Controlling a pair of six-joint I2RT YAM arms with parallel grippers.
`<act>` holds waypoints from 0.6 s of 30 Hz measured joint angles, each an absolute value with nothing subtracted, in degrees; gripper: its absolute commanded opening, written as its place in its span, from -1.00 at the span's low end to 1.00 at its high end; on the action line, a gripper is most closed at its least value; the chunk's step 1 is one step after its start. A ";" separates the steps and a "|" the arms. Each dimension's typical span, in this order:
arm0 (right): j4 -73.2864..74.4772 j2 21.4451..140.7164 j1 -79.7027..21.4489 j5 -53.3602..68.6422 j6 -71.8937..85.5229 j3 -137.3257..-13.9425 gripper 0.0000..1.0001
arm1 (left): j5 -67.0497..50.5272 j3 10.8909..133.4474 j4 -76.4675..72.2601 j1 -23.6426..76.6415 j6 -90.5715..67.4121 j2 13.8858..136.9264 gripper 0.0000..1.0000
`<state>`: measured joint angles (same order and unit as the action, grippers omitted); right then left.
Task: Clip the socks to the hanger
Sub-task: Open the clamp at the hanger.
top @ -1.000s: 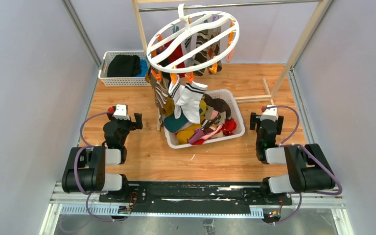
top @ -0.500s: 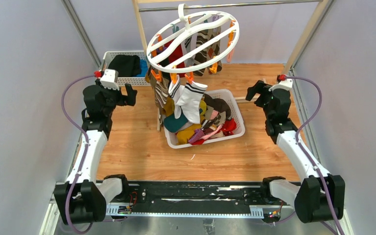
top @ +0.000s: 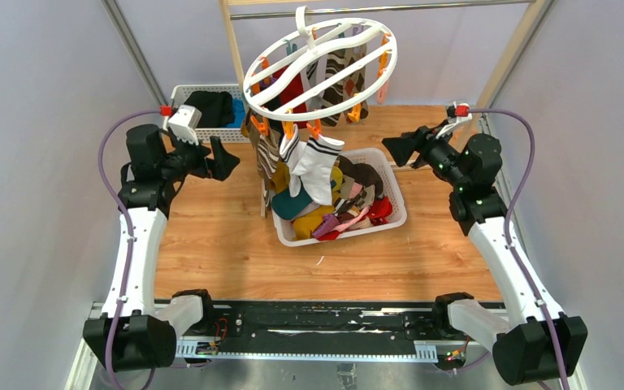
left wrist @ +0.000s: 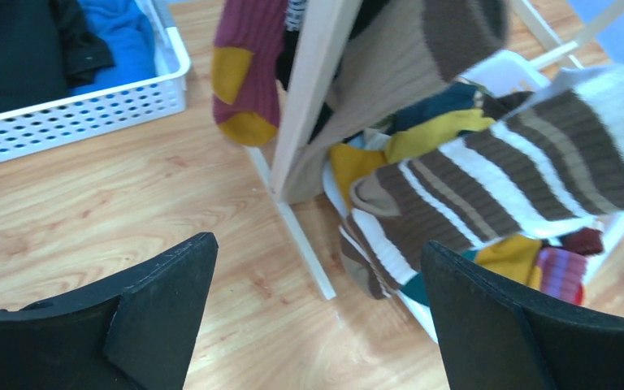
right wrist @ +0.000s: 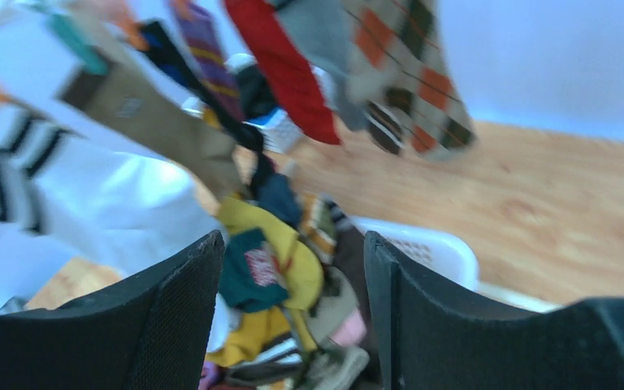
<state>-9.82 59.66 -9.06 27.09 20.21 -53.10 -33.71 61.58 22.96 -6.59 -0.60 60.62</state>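
Note:
The white round hanger [top: 321, 69] hangs from the rail at the back centre, with several socks [top: 313, 166] clipped under its orange clips. More socks [top: 349, 203] lie piled in a white basket [top: 394, 213] below it. My left gripper [top: 221, 158] is open and empty, raised left of the hanging socks; its view shows a brown striped sock [left wrist: 528, 171] and a maroon and yellow sock [left wrist: 248, 73]. My right gripper [top: 396, 148] is open and empty, raised right of the hanger; its view shows a red sock [right wrist: 288, 69], an argyle sock [right wrist: 410, 73] and the pile [right wrist: 292, 276].
A white slotted basket [top: 180, 130] with black and blue cloth stands at the back left. The rack's wooden poles [top: 236, 49] and foot [left wrist: 301, 236] stand by the hanging socks. Grey walls close in both sides.
Both arms have risen from folded rest near the table's front, extended upward and swung inward toward the hanger. Both grippers stay open and empty. Hanger and socks have not moved.

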 measured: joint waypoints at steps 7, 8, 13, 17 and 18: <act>-28.62 63.61 -9.10 45.89 29.65 -56.14 0.47 | -41.50 64.93 32.42 -6.57 2.44 60.45 1.00; -31.66 65.25 -9.10 47.90 31.92 -57.23 0.50 | -42.13 64.93 33.32 -6.57 2.70 60.29 1.00; -49.84 75.16 -9.15 57.47 46.48 -62.70 0.58 | -44.58 64.93 36.60 -6.59 4.16 58.61 1.00; -60.93 81.14 -10.04 61.41 56.60 -65.63 0.59 | -46.39 64.93 37.65 -6.57 4.54 56.99 1.00; -63.51 82.32 -10.46 62.04 59.09 -66.22 0.59 | -46.87 64.93 37.82 -6.59 4.56 56.71 1.00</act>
<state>-63.51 82.32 -10.46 62.04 59.09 -66.22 -46.87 64.93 37.82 -6.59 4.56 56.71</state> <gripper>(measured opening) 0.797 0.999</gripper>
